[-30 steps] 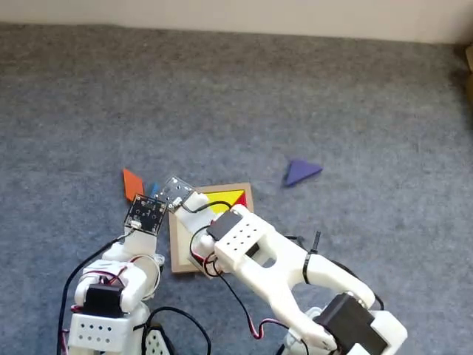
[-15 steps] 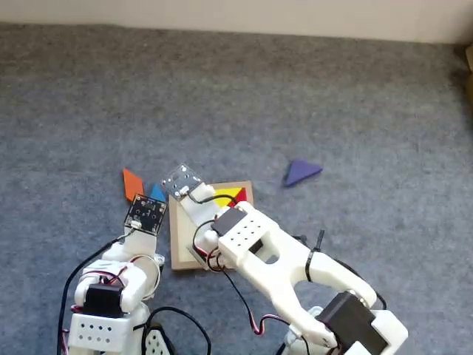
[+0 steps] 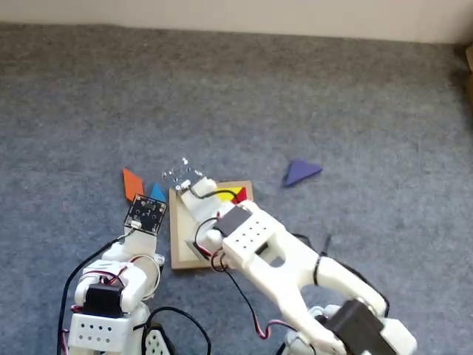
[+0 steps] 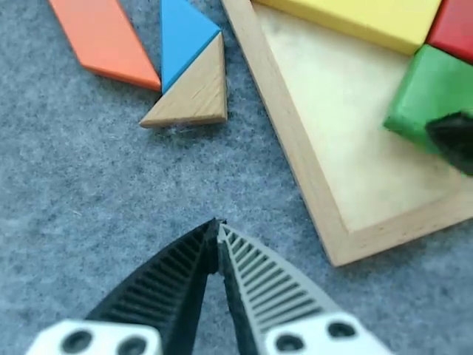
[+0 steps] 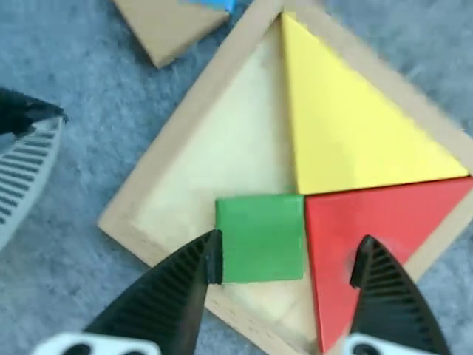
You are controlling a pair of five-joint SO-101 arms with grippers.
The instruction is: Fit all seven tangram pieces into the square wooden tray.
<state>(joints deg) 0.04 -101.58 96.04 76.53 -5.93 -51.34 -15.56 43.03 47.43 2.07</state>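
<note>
Right hand [image 5: 288, 259] shifted; tray [image 5: 191, 111] holds green square [image 5: 259, 237].

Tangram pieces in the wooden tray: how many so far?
3: the yellow triangle along one side of the tray, red triangle against it, green square against the red. The right gripper covers one tray corner, so another may be hidden.

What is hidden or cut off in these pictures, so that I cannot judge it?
High view: the right arm hides most of the wooden tray.
Left wrist view: the edge cuts off the red triangle and the yellow triangle.
Right wrist view: the edge cuts off the blue triangle.
</note>
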